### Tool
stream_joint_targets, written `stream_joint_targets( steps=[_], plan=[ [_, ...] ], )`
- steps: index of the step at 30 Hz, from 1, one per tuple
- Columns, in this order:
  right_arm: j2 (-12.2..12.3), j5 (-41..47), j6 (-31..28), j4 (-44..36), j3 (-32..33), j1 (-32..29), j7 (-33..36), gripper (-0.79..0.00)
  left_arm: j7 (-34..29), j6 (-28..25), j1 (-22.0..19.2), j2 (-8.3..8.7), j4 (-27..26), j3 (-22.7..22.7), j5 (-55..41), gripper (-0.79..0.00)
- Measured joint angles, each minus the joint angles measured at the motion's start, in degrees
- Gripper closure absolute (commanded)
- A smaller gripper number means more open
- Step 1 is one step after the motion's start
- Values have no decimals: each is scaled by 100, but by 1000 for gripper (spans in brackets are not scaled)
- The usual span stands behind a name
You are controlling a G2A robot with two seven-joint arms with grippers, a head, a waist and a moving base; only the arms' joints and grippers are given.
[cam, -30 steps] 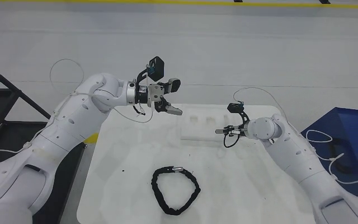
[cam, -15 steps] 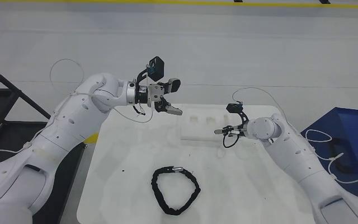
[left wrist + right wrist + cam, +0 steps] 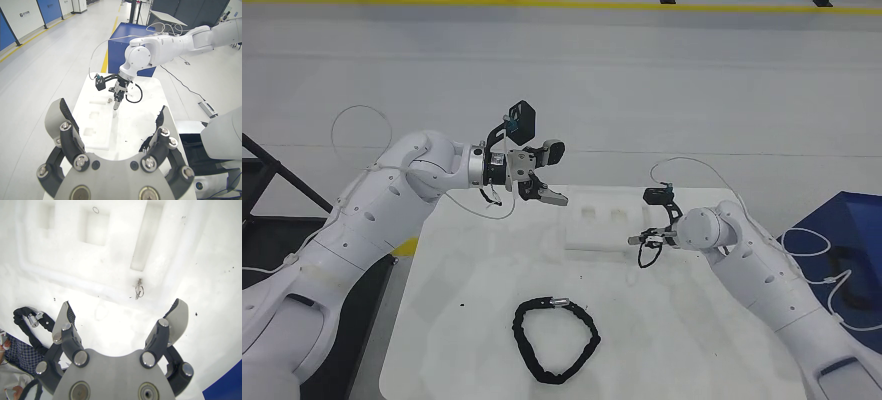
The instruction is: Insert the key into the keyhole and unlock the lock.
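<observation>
A small silver key (image 3: 139, 290) on a ring sticks up from the near edge of the white foam block (image 3: 62, 262). My right gripper (image 3: 122, 310) is open a short way in front of it, with nothing between its fingers. In the top view the right gripper (image 3: 634, 238) sits at the right side of the foam block (image 3: 592, 235). The black chain lock (image 3: 555, 340) lies in a loop on the table's front middle, its silver cylinder (image 3: 560, 302) at the top of the loop. My left gripper (image 3: 556, 175) hangs open above the table's back edge, near its middle.
The white table (image 3: 462, 300) ends close behind the foam block. A blue cabinet (image 3: 854, 232) stands off the right side. The foam block has several shallow recesses (image 3: 94, 115). Bare table surface lies between the block and the chain.
My right gripper has shifted slightly left, closer to the foam block's edge. The left arm has kept still.
</observation>
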Motion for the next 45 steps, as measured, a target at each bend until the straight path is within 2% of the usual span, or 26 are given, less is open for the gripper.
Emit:
stream_joint_targets(
  steps=[1,4,11,23,28,32,40,42,43,45],
  plan=[
    [-4,14,-28,23,8,-1,3,-486,0,0,0,0,0,0,0,-785],
    [-23,20,-84,113,14,21,26,-382,0,0,0,0,0,0,0,-785],
    [-95,-60,-67,346,-44,117,21,-357,0,0,0,0,0,0,0,-785],
    [-238,-143,29,700,-115,281,-105,-259,0,0,0,0,0,0,0,-785],
    [-324,-113,37,895,-189,356,-89,-179,0,0,0,0,0,0,0,-785],
    [-395,-76,153,1094,-227,403,-135,-43,0,0,0,0,0,0,0,-785],
    [-534,8,199,1443,-304,503,-162,-102,0,0,0,0,0,0,0,-785],
    [-566,28,202,1543,-313,525,-193,-55,0,0,0,0,0,0,0,-785],
    [-579,38,193,1584,-316,535,-207,0,0,0,0,0,0,0,0,-785],
    [-609,46,174,1667,-326,565,-221,0,0,0,0,0,0,0,0,-785]
  ],
)
